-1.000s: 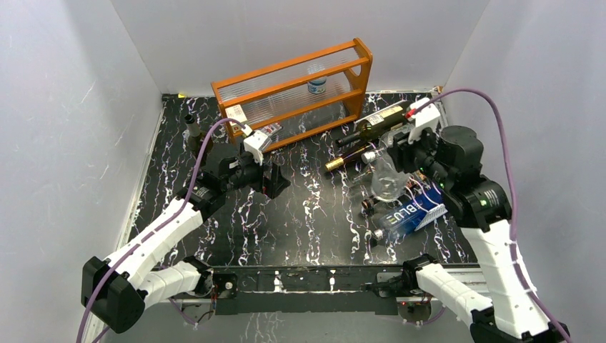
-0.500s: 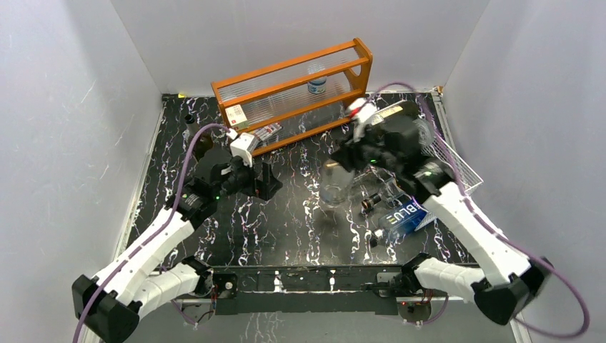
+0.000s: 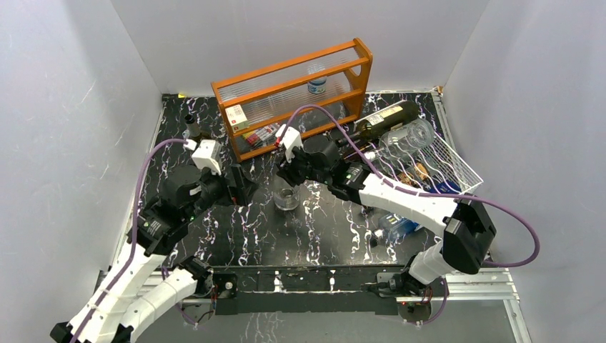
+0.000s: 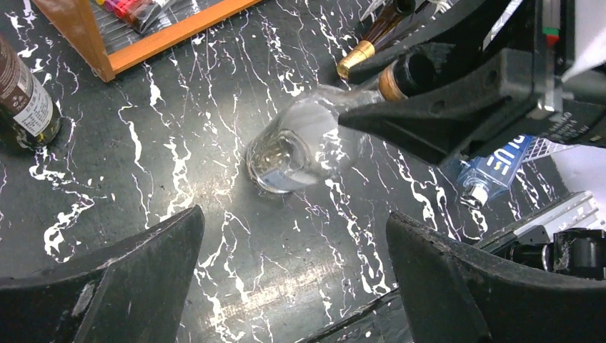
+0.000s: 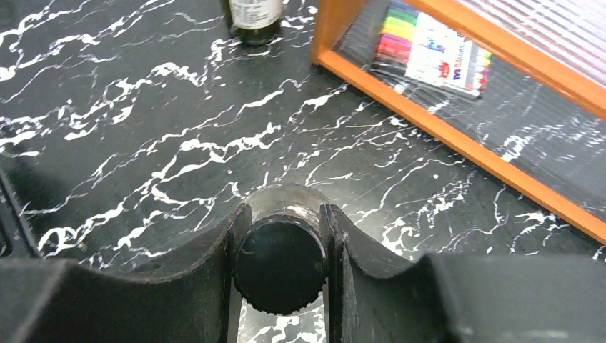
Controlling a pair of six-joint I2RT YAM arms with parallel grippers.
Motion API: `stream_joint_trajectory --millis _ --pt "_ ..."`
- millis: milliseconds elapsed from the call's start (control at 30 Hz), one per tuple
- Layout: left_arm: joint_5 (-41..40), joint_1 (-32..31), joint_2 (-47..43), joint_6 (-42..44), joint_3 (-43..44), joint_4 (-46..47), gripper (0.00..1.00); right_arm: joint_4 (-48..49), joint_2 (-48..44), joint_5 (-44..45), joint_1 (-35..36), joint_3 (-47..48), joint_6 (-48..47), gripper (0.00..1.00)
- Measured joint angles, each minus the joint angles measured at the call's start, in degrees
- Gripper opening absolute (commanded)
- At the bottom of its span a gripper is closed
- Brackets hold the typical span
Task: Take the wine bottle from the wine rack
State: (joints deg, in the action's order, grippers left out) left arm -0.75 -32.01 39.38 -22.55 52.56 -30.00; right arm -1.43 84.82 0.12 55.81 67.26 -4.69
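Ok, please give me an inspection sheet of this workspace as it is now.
Surface: black table with white veins.
Job's things: white wire wine rack at right, dark wine bottle lying at its far edge; clear bottle off the rack, near the middle.
Clutter: orange shelf holding a marker pack; upright labelled bottle; blue-labelled bottle.
Claws: right claw shut on the clear bottle's capped neck; left claw open, empty.
Cables: purple cable on each arm.
Surroundings: plain white walls.
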Motion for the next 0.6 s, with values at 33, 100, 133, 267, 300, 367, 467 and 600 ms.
stream_joint_trajectory --millis 33,100,133,267,300,367,467,600 --pt "-0.3 0.0 -0.7 -0.6 0.0 -0.6 0.98 1.0 0.0 0.9 -0.2 -0.5 0.0 0.14" --pt "-0.6 0.0 -1.4 -1.4 0.0 -1.2 0.98 2.6 0.0 2.1 -0.3 -1.2 0.3 0.23" --pt "-0.7 0.0 -1.5 -1.7 0.0 -1.4 0.98 3.2 0.0 2.8 -0.4 -1.5 0.7 0.33" --pt "0.2 0.0 1.3 -2.0 1.2 -1.7 0.98 3.3 0.0 3.7 -0.3 -1.6 2.4 0.81" --pt "0.8 0.0 2.6 -2.0 1.9 -1.5 0.98 4.4 0.0 3.8 -0.2 -1.6 3.1 0.94" --pt "2.2 0.0 5.5 -2.1 3.4 -1.1 0.98 5.9 -0.4 4.2 0.1 -1.3 4.5 0.98" --pt "4.7 0.0 9.3 -2.6 5.6 0.1 0.98 3.8 -1.2 5.5 0.5 1.8 6.4 0.98" --pt "9.9 0.0 16.8 -4.3 11.1 3.2 0.98 -8.0 -12.9 16.5 0.6 4.6 11.5 0.98"
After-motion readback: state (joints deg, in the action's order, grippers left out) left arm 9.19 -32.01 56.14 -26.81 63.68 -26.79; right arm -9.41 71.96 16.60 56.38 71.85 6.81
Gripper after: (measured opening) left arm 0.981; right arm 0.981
